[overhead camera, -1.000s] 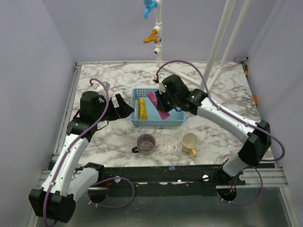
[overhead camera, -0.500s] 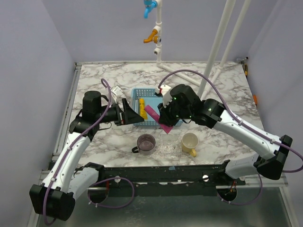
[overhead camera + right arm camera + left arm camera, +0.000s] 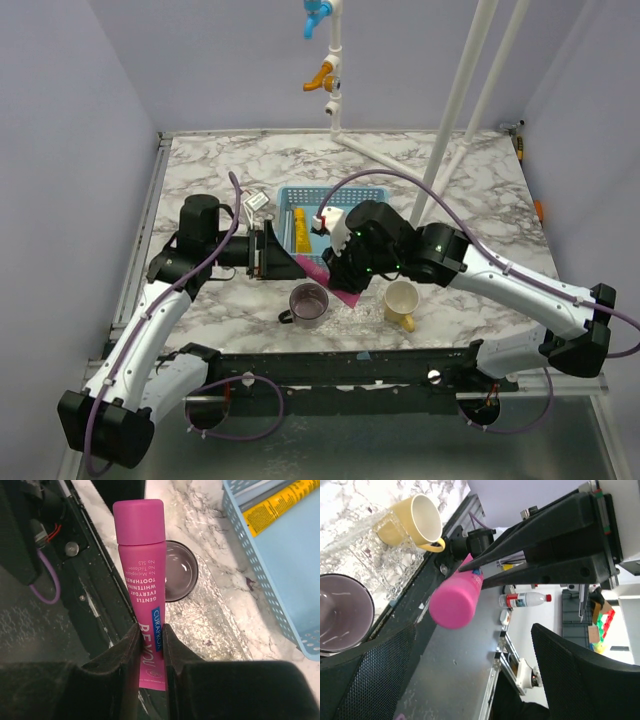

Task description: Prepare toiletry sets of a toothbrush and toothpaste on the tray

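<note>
Jaws on the right gripper [image 3: 149, 637] are standing narrowly apart, pinching the pink toothpaste [image 3: 139, 565] by its flat crimped end, with the cap end sticking out ahead of the fingers [image 3: 122, 652]. The pink toothpaste is hanging in the air above the near part of the table [image 3: 220, 170], close over the purple mug [image 3: 308, 303] and the tray [image 3: 356, 312]. It is probably sitting over the tray's left edge, though the top view is too crowded there to be sure. Clear and crinkly, the tray is lying between the purple mug and the yellow mug [image 3: 402, 300], touching or nearly touching both. Jaws on the left gripper [image 3: 282, 260] are gaping wide and gripping nothing. It is hovering just left of the right gripper, pointing toward the pink toothpaste. Yellow toothpaste [image 3: 299, 230] is lying in the basket [image 3: 340, 190] beyond them.
</note>
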